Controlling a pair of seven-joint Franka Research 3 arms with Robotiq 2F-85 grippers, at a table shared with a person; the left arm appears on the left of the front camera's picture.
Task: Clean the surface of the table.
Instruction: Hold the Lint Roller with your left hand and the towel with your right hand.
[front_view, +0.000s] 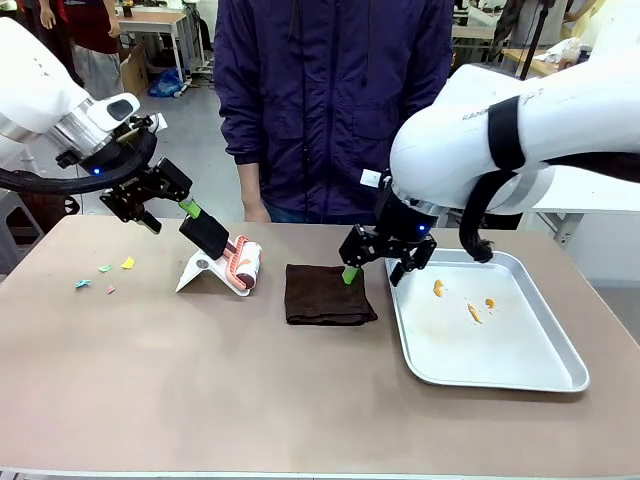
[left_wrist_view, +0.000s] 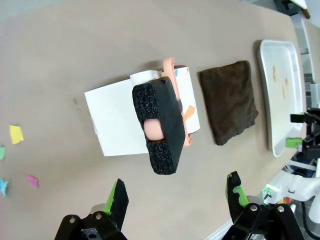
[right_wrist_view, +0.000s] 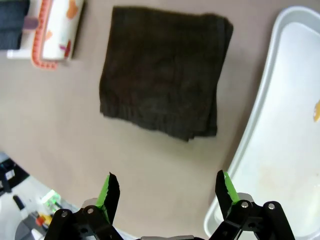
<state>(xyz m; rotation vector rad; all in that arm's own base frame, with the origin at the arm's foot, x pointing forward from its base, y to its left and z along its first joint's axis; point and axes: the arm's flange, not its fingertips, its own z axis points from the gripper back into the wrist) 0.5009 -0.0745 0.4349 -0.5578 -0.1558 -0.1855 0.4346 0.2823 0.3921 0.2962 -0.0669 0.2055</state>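
Bench, brownish matte top, spread beneath dark cloth: judged rigid, smooth, heavy; to be wiped, not gripped. Paper scraps noted well left of cloth; tray just right of it. Left pincer and right pincer held wide, empty.

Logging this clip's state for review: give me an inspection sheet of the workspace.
Surface: brownish-taupe matte table, coloured paper scraps at its left end.
Job's things: patterned lint roller with black foam handle on white stand; folded dark brown cloth.
Clutter: white tray holding orange crumbs.
Grippers: left gripper open, fingers near the roller's handle; right gripper open above the gap between cloth and tray.
Cables: black cable on the right arm, off the table.
Surroundings: person in dark purple jacket at far edge.
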